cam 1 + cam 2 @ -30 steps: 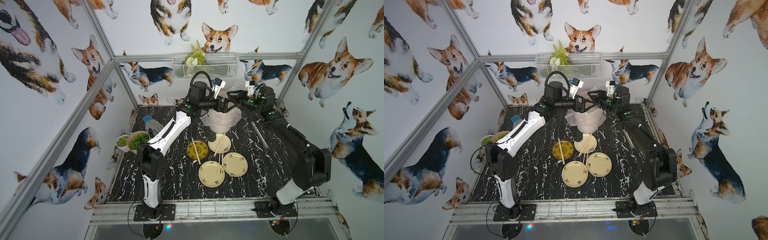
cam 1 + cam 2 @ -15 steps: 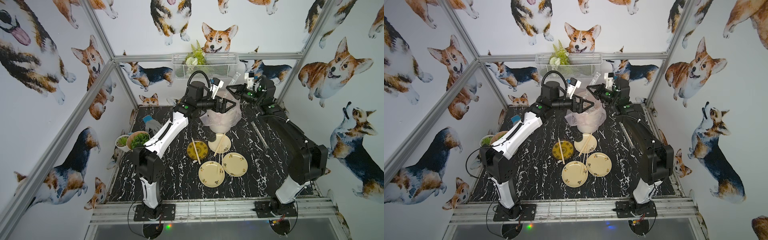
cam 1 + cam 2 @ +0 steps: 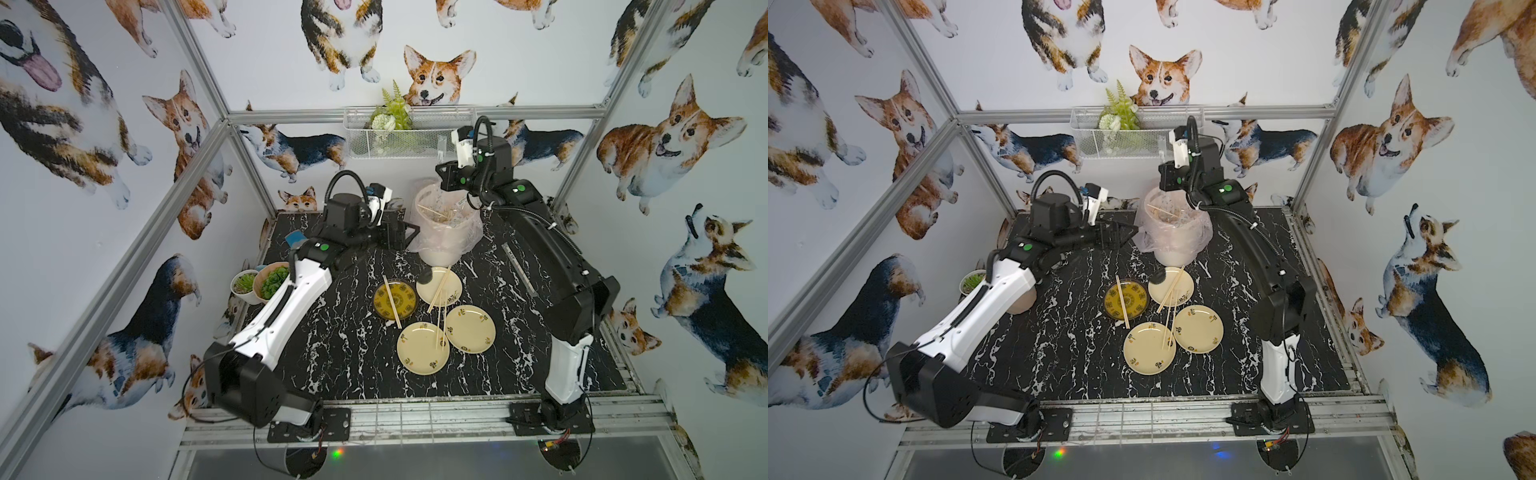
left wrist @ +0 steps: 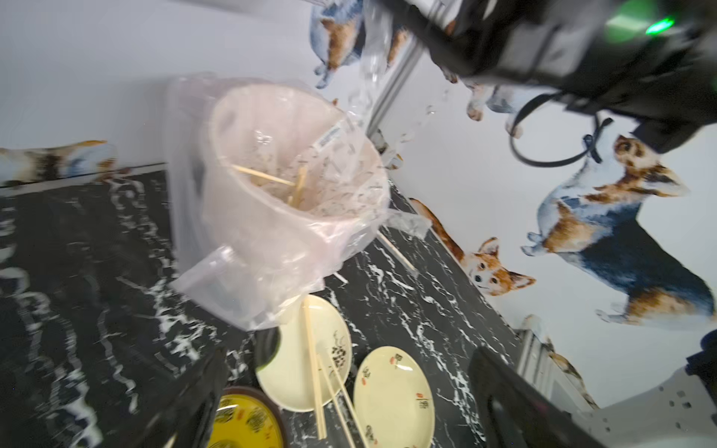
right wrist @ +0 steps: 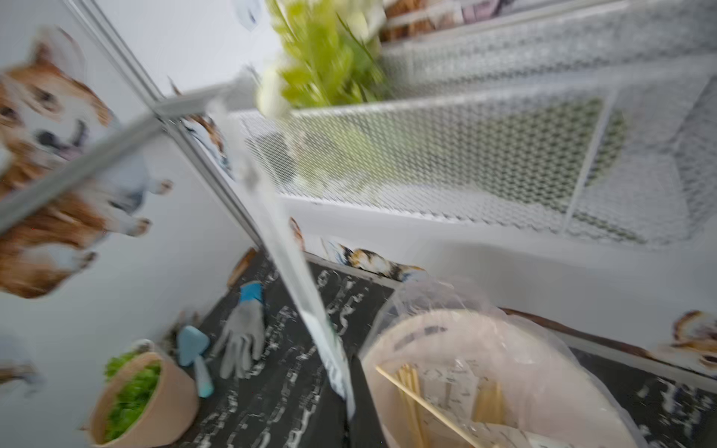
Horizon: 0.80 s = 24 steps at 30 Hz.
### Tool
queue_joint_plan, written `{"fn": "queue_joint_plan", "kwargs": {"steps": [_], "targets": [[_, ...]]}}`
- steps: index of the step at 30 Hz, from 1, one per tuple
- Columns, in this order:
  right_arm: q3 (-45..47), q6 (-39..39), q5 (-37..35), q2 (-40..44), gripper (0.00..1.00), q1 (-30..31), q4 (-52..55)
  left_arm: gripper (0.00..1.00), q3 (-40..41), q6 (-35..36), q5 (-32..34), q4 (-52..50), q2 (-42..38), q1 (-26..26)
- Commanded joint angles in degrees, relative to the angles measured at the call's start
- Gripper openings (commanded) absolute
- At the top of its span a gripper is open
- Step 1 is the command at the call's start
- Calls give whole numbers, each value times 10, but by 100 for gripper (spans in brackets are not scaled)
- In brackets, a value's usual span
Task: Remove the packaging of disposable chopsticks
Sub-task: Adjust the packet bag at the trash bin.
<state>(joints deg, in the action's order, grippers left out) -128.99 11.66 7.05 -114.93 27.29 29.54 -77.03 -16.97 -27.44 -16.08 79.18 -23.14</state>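
My right gripper (image 3: 443,168) is raised above the lined bin (image 3: 446,245) and shut on a clear plastic sleeve of packaging (image 5: 279,232) (image 3: 1160,146), which stands up from the jaws (image 3: 441,145). In the right wrist view the right gripper (image 5: 351,403) pinches the sleeve's end. My left gripper (image 3: 405,233) (image 3: 1121,232) hangs open and empty beside the bin, its fingers (image 4: 194,399) spread wide. Bare disposable chopsticks lie across the dark yellow plate (image 3: 392,302) and the cream plates (image 3: 439,291). More chopsticks (image 4: 264,176) and crumpled sleeves sit inside the bin.
Three cream plates (image 3: 471,328) and the yellow plate (image 3: 405,301) cluster mid-table. Two plant pots (image 3: 270,282), a grey glove (image 5: 242,329) and a blue trowel (image 5: 194,353) sit at the left. A wire basket (image 3: 399,133) hangs on the back wall. A long strip (image 3: 517,266) lies at the right.
The two grippers have parted above the bin. The right one shut on the sleeve and rose toward the basket. The left arm dropped to beside the bin, jaws wide.
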Motion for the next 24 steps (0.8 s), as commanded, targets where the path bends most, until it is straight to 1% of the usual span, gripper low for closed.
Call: {"fn": "queue_joint_plan", "kwargs": {"steps": [1,3,4,5,9,11,14,19,22,24], "targets": [[-111,-89,-71,-66,31,11,177,100,40,18,27,17,-41,22],[-148,-87,-78,-84,35,17,220,100,41,21,27,13,-44,25],[-151,-87,-87,-85,37,20,226,100,41,21,26,10,-45,27],[-147,-89,-96,-82,41,23,228,100,41,23,26,9,-45,28],[-134,-91,-93,-73,45,23,226,100,41,23,23,9,-45,28],[-130,-91,-92,-67,50,23,229,100,41,20,21,11,-42,28],[-142,-93,-90,-61,56,23,267,100,43,14,23,15,-40,28],[-149,-98,-93,-52,58,22,340,100,47,13,23,17,-36,29],[-118,-105,-97,-32,58,23,378,100,45,14,24,17,-28,29],[-120,-106,-95,-20,59,23,405,100,42,14,23,16,-23,29]]}}
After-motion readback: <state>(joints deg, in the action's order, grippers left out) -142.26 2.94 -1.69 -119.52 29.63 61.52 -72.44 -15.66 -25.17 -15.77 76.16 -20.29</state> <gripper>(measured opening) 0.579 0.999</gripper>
